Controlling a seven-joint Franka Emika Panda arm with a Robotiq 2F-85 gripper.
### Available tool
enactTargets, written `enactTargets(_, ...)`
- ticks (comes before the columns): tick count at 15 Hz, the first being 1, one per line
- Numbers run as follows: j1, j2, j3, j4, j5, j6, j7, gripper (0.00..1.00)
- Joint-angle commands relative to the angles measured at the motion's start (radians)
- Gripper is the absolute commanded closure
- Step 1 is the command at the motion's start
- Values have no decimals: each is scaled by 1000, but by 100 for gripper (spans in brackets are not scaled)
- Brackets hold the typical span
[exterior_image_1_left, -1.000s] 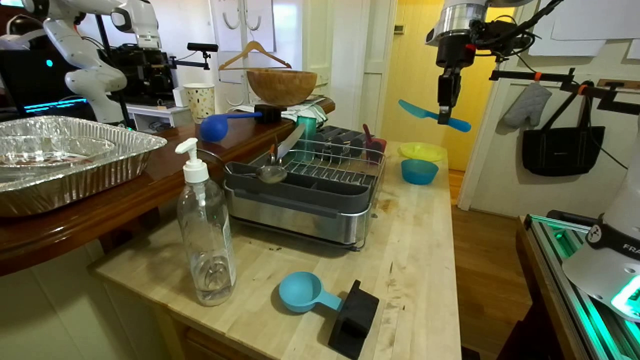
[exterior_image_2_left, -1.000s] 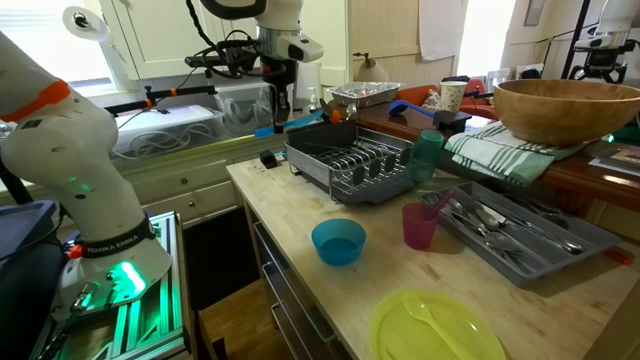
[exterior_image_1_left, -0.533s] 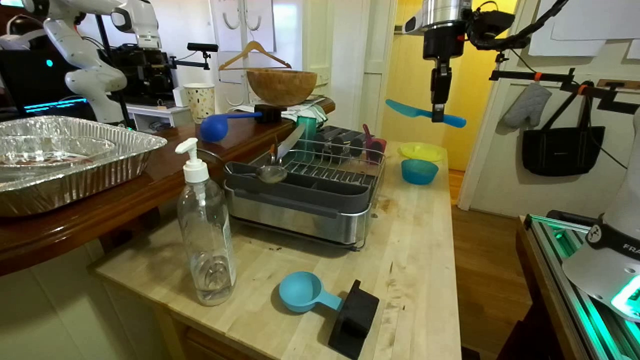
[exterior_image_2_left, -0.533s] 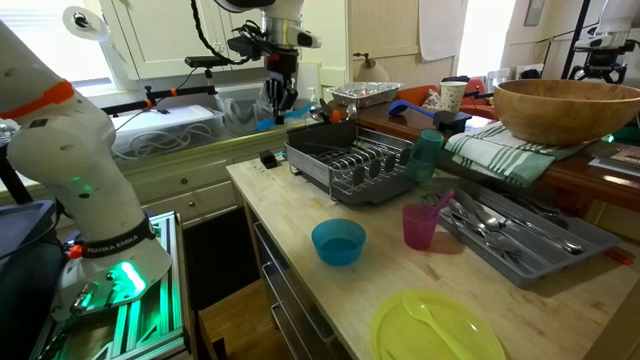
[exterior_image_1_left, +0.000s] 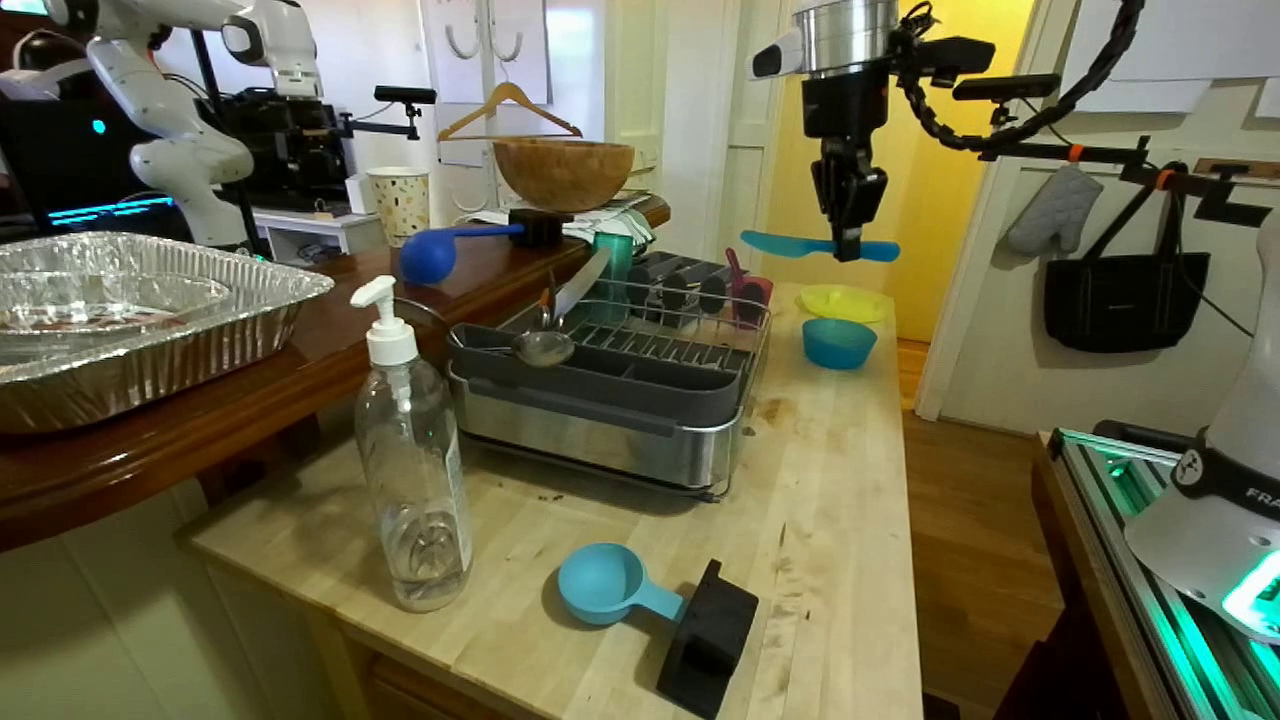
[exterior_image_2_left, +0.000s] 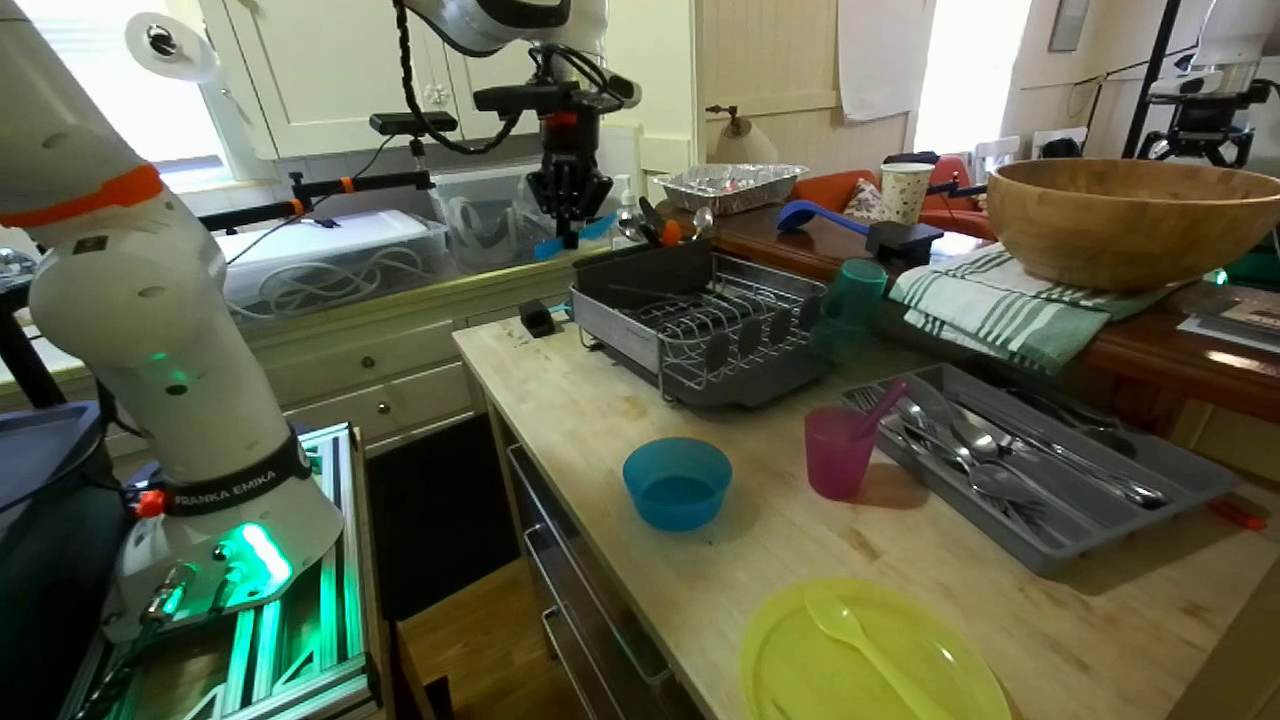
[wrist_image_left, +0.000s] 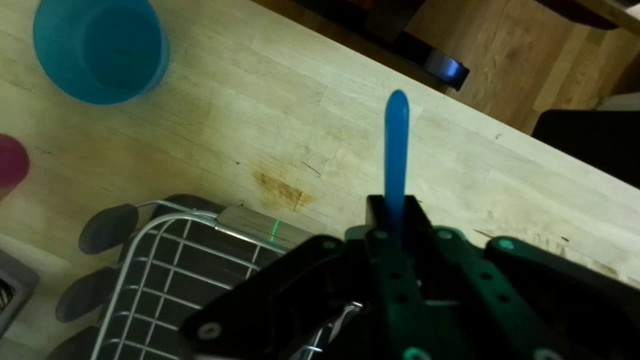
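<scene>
One blue knife (exterior_image_1_left: 815, 247) gripped in the claw (exterior_image_1_left: 847, 250)
It hangs above the surface (exterior_image_1_left: 830, 450) near the dish rack (exterior_image_1_left: 600, 440), ends jutting either side; a blue bowl (exterior_image_2_left: 678, 485) stands apart from the rack.

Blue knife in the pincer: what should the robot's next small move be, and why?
Perhaps ease the pincer toward the dark grey cutlery holder without letting go: it grips the blue knife in mid-air, so opening here would likely drop it, and the holder already carries a spoon, so it may suit a knife.
</scene>
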Motion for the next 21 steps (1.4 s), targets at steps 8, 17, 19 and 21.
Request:
enactTargets(8, 33, 37, 30, 34, -93, -28, -38, 90)
enactTargets(17, 95, 52, 98, 43, -253, -62, -178, 97)
enactTargets(19, 113, 59, 116, 43, -296, -69, -219, 97)
enactTargets(21, 127, 68, 131, 45, -350, -80, -257, 97)
